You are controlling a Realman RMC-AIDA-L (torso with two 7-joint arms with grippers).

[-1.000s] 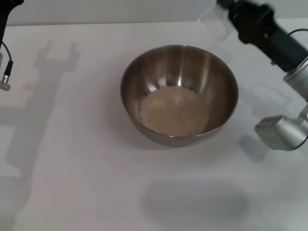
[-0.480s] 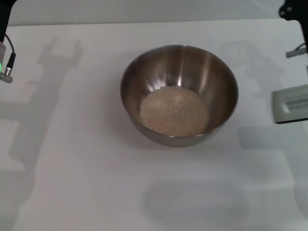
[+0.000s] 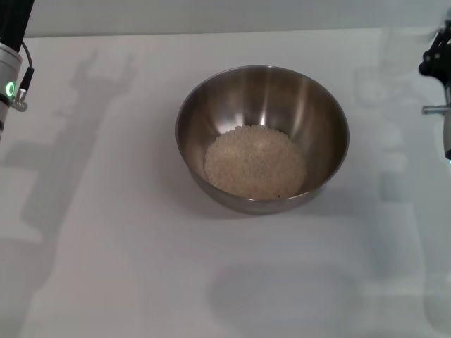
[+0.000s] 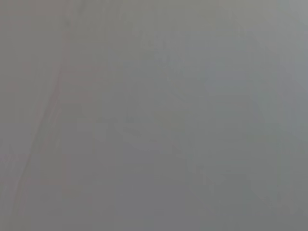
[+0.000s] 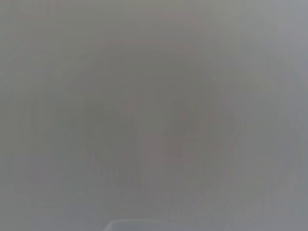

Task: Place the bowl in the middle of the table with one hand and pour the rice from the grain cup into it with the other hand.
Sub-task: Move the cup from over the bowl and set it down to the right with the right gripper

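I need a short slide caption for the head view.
Steel bowl holding rice sits mid-table, with both arms at the frame edges.

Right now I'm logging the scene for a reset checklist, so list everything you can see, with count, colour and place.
bowl: one, shiny steel, middle of the table, upright.
rice: one loose heap, off-white, in the bottom of the bowl.
table: one, plain white, under everything.
grain cup: one, clear, its rim just visible at the bottom edge of the right wrist view.
left arm: one, black and silver with a green ring light, at the head view's left edge; its tool is out of view.
right arm: one, black, at the right edge; tool out of view.
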